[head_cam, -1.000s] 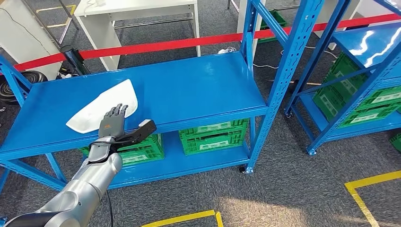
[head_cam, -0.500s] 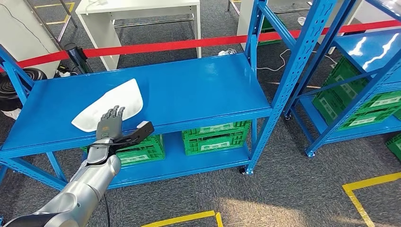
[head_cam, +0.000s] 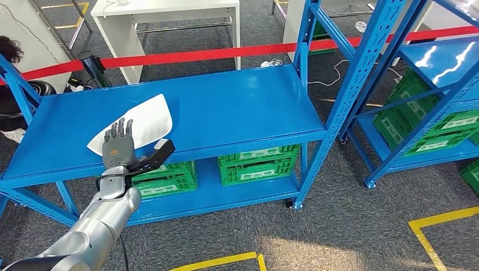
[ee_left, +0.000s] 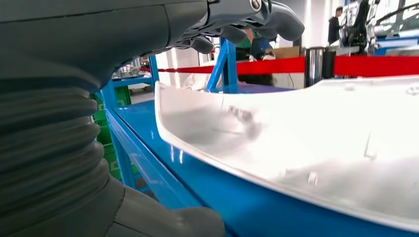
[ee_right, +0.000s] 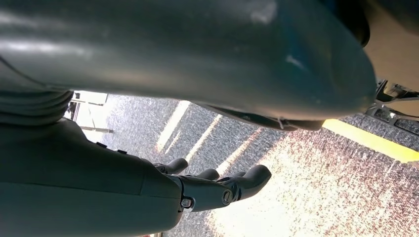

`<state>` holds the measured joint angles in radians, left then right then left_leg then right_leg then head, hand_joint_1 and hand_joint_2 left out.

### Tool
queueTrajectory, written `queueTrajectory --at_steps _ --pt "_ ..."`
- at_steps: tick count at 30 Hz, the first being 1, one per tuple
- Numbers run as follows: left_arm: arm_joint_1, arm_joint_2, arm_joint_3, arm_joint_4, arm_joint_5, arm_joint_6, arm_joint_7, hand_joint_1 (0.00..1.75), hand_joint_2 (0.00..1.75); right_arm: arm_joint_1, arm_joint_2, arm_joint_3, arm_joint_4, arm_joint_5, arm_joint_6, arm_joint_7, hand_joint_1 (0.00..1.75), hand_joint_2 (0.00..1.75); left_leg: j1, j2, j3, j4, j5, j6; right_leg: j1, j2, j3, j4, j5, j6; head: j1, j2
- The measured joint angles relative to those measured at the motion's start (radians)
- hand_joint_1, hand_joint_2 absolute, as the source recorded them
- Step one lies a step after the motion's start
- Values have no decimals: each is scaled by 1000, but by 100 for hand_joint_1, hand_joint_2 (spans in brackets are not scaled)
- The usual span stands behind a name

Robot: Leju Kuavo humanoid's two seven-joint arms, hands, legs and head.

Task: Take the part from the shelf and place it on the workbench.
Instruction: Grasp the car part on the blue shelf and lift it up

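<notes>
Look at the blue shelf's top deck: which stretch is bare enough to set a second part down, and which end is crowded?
The blue shelf is bare from the white part across to the right uprights, and along the back edge by the red tape. The front-left end is crowded: the left hand hovers open at the part's near edge.

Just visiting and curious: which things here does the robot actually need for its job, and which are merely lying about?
Job:
white part
blue shelf
left hand, fingers spread over the part

Lying about:
green crates
red barrier tape
white table
</notes>
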<state>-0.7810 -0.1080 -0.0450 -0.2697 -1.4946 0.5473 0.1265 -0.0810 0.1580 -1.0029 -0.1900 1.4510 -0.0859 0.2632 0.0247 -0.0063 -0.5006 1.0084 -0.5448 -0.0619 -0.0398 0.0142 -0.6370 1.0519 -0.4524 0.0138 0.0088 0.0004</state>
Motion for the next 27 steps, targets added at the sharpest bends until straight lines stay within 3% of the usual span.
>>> queueTrajectory --at_steps 16,27 --pt "1 0 0 6 -8 -34 25 0 175 1 0 0 0 -3 -10 0 0 0 0 0 0 0 0 0 0 0 0 -1 1 1 0 0" --pt "1 8 0 6 -7 -5 14 0 175 3 -3 0 0 -1 -3 0 0 0 0 0 0 0 0 0 0 0 0 -1 1 1 0 0"
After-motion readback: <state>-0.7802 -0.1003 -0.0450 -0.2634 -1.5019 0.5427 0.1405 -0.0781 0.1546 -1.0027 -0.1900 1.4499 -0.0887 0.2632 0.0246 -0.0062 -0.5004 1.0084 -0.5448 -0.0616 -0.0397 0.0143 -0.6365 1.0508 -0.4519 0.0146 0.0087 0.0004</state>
